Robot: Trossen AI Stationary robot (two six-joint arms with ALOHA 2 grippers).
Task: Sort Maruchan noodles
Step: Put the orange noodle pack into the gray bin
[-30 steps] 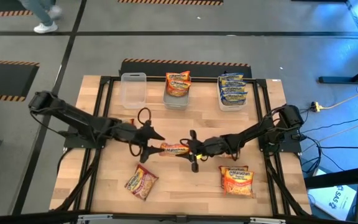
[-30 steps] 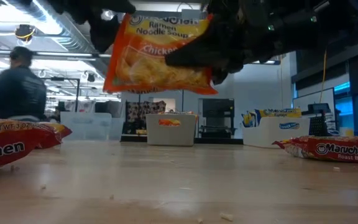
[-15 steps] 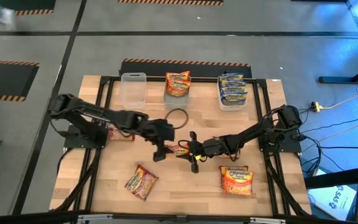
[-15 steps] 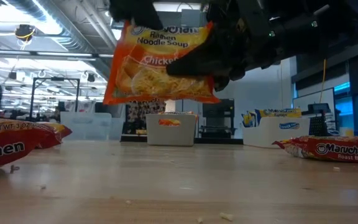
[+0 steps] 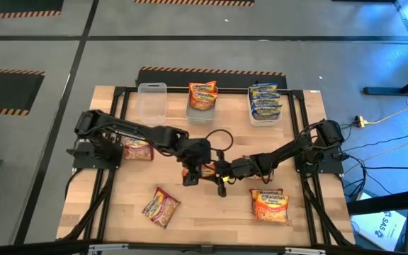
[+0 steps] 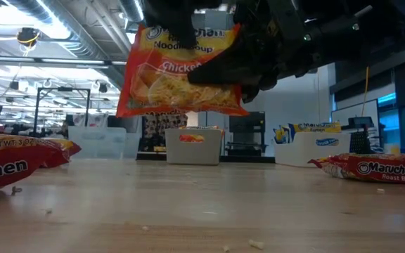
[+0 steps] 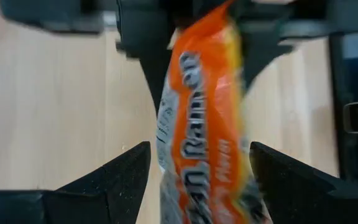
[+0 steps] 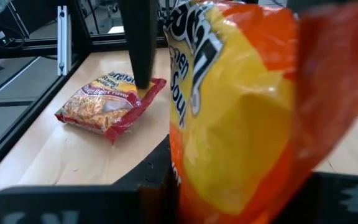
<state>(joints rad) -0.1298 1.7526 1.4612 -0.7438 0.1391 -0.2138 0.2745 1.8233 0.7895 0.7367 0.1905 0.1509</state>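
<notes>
Mid-frame in high view, right gripper point(image 5: 222, 172) is clamped on orange packet point(image 5: 205, 170), held upright above table point(image 5: 211, 212), prob. for handoff, w/ left gripper point(image 5: 193, 172) jaws apart, straddling packet's other edge, not yet pinching.

grey floor point(image 5: 41, 49) with hazard-striped mats point(image 5: 9, 71); ceiling strip lights point(image 6: 51, 14) and ducting overhead
</notes>
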